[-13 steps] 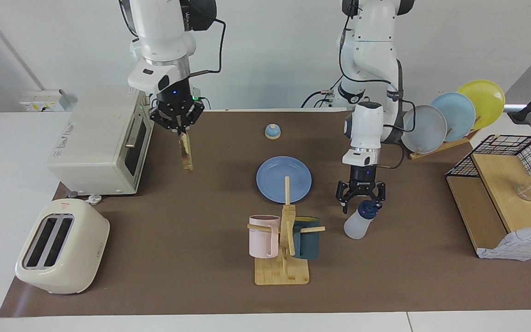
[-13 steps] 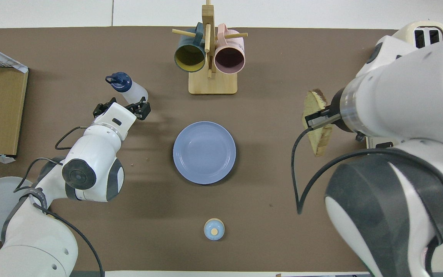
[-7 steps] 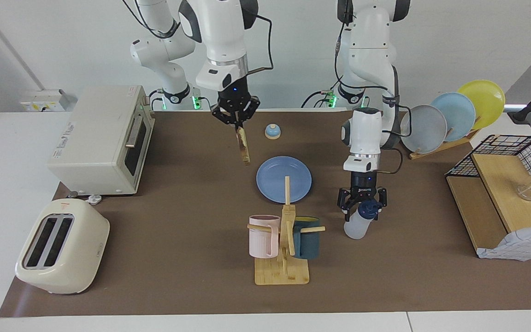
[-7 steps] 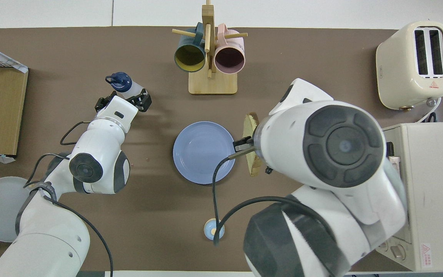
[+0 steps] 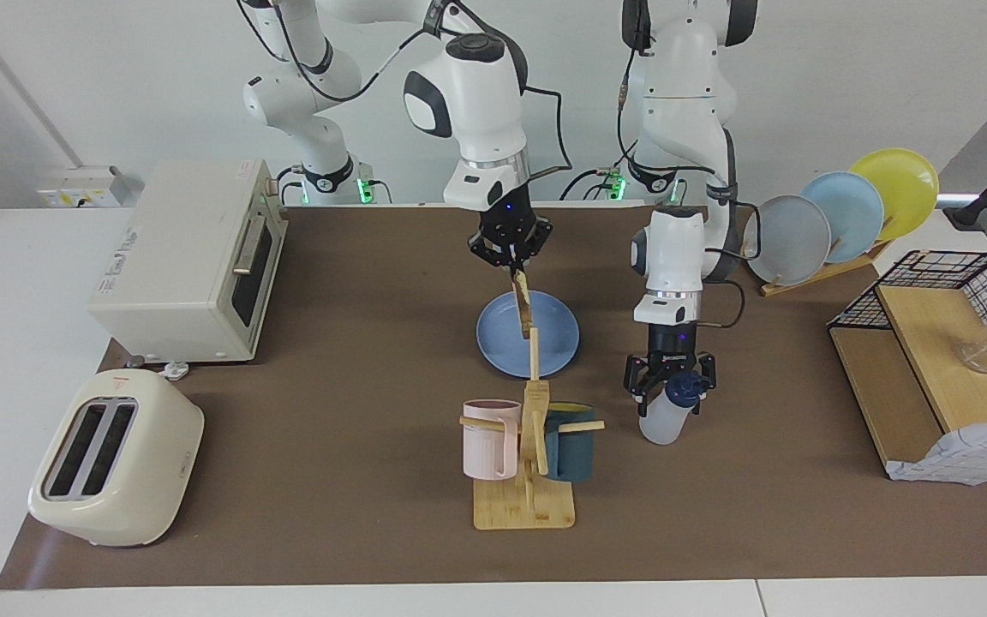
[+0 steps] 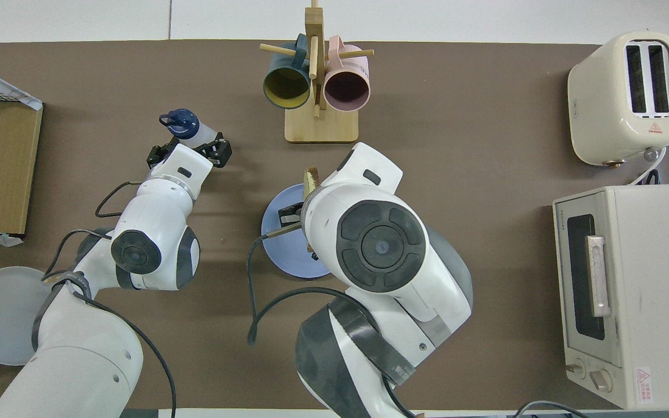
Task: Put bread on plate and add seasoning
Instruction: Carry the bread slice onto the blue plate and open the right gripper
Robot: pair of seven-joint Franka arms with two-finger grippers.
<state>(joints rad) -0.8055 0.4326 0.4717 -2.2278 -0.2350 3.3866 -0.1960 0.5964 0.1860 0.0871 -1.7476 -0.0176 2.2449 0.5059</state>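
Facing view: right gripper pinched tight on the top edge of the bread, slice hanging on edge over the plate, whether its lower corner touches the plate not clear. Step in hand, by judgement: delivery of bread to plate, not yet set down. Next move likely calls for lowering and tipping the slice flat before release, else a risk of it toppling off the rim. Left gripper with fingers spread wide on either side of the seasoning bottle at its capped neck, no squeeze yet; bottle standing on the table beside the mug rack, toward the left arm's end. Plate otherwise bare. Pink mug and dark blue mug hung on the rack. Overhead view: right arm covering most of the plate; only a sliver of bread showing. Both mugs empty inside. Toaster slots dark, nothing visible in them. Left gripper over the bottle, fingers apart.
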